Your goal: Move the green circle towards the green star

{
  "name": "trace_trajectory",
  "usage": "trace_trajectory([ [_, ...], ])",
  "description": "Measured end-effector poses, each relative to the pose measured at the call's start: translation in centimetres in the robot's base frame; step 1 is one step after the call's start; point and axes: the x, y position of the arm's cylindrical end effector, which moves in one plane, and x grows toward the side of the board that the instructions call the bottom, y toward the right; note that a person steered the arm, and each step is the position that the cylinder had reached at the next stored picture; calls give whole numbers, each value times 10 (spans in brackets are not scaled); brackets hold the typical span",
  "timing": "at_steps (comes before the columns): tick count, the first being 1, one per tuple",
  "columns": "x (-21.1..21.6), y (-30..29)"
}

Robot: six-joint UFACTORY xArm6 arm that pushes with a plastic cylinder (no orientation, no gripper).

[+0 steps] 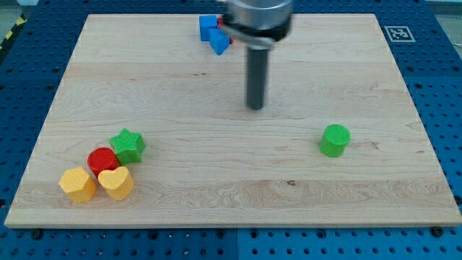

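The green circle rests on the wooden board at the view's right, well apart from the green star, which lies at the view's lower left. My tip stands near the board's centre, toward the view's top, to the view's left of the green circle and clear of every block; no contact has been made. The arm carries no claw, only the straight rod, so there is nothing to spread or press together. In my judgement the step in hand is the approach: the push has not yet begun. The next move calls for bringing my tip round to the view's right side of the green circle, passing above or below it without nudging it, then driving leftward and slightly downward along the line to the green star. The stretch of board between the two green blocks appears free of obstruction. Around the green star, a red circle touches it, with a yellow heart and a yellow hexagon-like block just beside; an overlong push could disturb this cluster. Blue blocks with a red piece, partly hidden by the arm, sit at the view's top, well away from the path.
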Motion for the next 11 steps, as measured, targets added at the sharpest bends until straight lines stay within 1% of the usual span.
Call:
trace_trajectory([
  [1,5,96],
  [2,66,130],
  [3,83,130],
  [4,83,118],
  [7,80,5],
  [9,67,-52],
  [11,67,-102],
])
